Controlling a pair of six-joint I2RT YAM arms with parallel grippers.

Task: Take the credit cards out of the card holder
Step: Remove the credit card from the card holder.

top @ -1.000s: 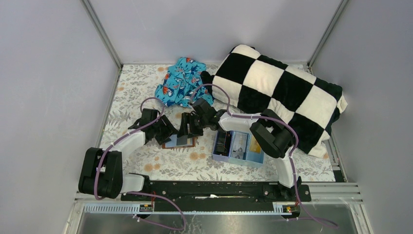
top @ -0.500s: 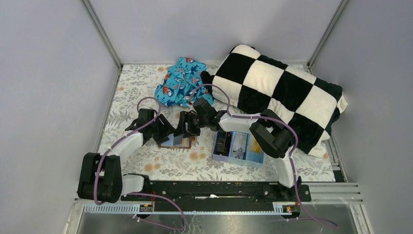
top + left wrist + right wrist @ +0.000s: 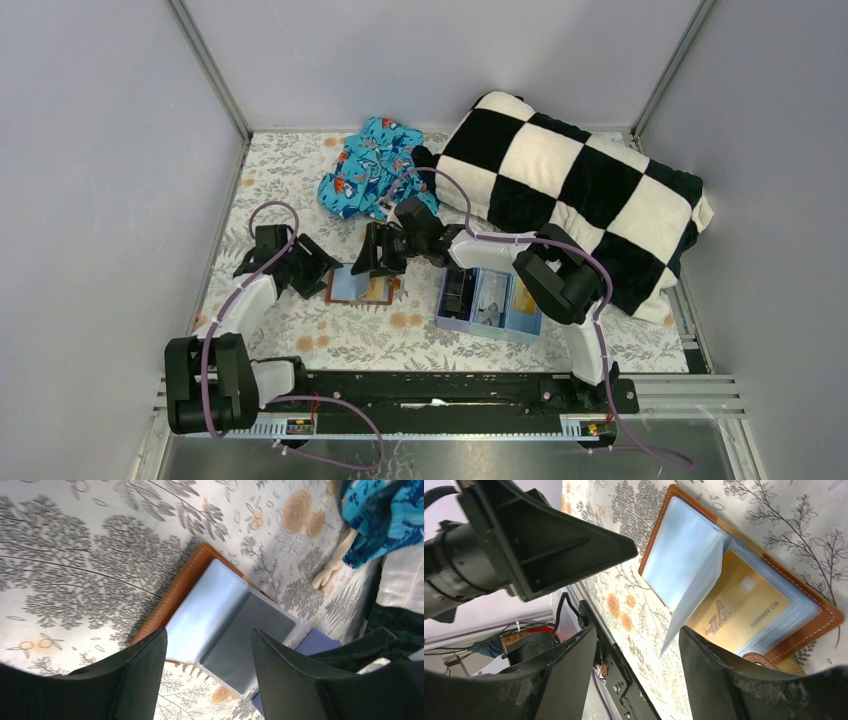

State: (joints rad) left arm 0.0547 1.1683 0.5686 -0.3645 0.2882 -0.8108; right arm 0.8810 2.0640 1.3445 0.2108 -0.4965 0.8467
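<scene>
Lying open, the card holder [image 3: 362, 288] bares its orange-gold card [image 3: 739, 607] to the left gripper [image 3: 320, 272] and right gripper [image 3: 366, 264] (both spread, empty).

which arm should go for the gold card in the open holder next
Right: the right end effector, open, hangs over the gold card in the card holder; the left end effector sits off its left edge.

**Card holder lies open between two grippers**

The card holder [image 3: 362, 287] lies spread flat on the table [image 3: 300, 330], just right of the left gripper [image 3: 320, 276] and beneath the right gripper [image 3: 365, 268]. A card [image 3: 744, 611] sits in its sleeve under the right gripper. A tray [image 3: 487, 331] rests to that gripper's right; a crumpled cloth [image 3: 372, 168] and a cushion [image 3: 570, 190] lie behind it.
</scene>
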